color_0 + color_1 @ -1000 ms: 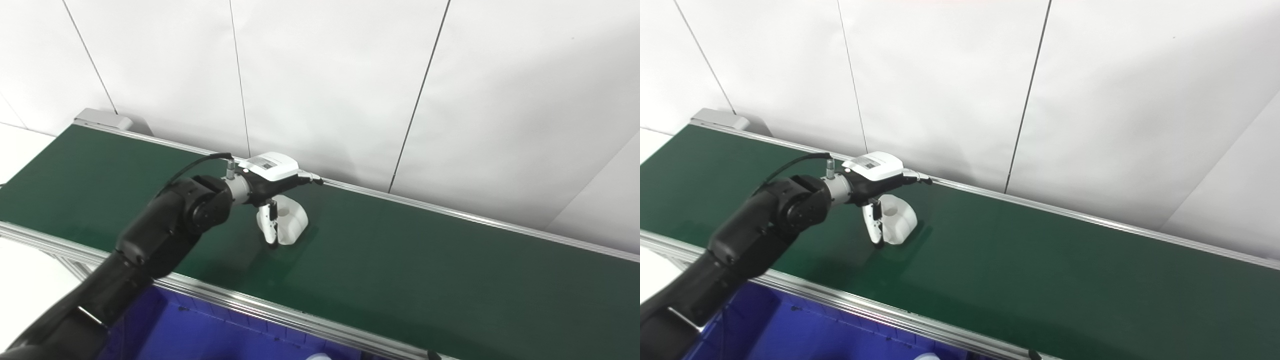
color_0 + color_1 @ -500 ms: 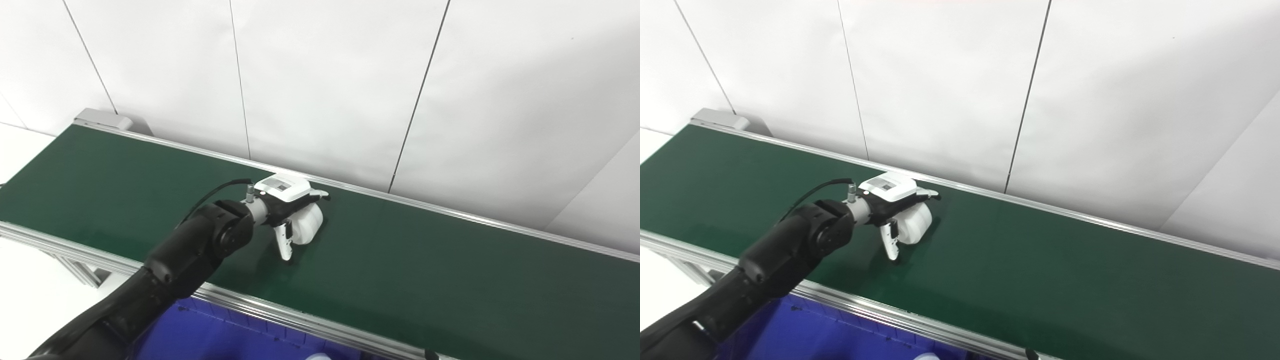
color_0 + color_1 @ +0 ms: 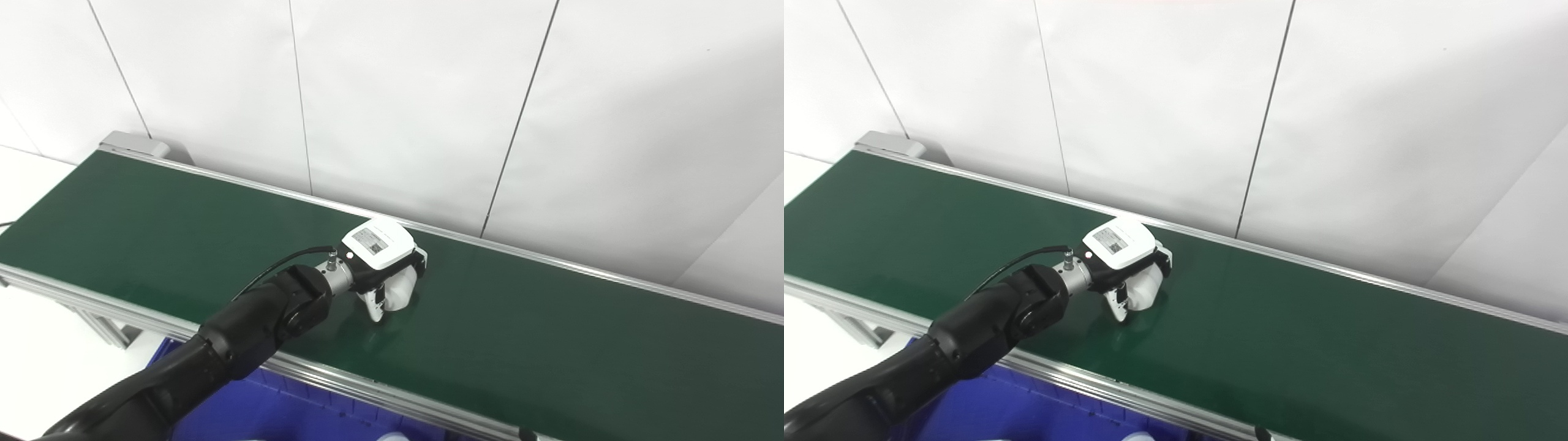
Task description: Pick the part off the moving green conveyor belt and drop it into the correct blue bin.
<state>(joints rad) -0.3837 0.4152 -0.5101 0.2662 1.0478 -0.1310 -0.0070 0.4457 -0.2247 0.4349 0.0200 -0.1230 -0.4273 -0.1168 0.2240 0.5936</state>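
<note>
A white rounded plastic part (image 3: pixel 402 290) lies on the green conveyor belt (image 3: pixel 551 343), around the middle of the belt's width. My left hand (image 3: pixel 383 260), white-backed with dark fingers, sits on top of the part. Its fingers curl down over the part's far side, and the thumb (image 3: pixel 375 308) presses the near side, tip at the belt. The hand is shut on the part, which still rests on the belt. In the right eye view the same hand (image 3: pixel 1123 250) covers the part (image 3: pixel 1146 289). My right hand is out of sight.
A blue bin (image 3: pixel 275 410) stands below the belt's near aluminium rail (image 3: pixel 367 392), with something white (image 3: pixel 392 436) at the picture's bottom edge. A grey end housing (image 3: pixel 135 144) caps the belt at far left. White wall panels rise right behind the belt.
My left hand followed the part rightward along the belt, dropped onto it, and the fingers closed around it. The camera has shifted a little.
</note>
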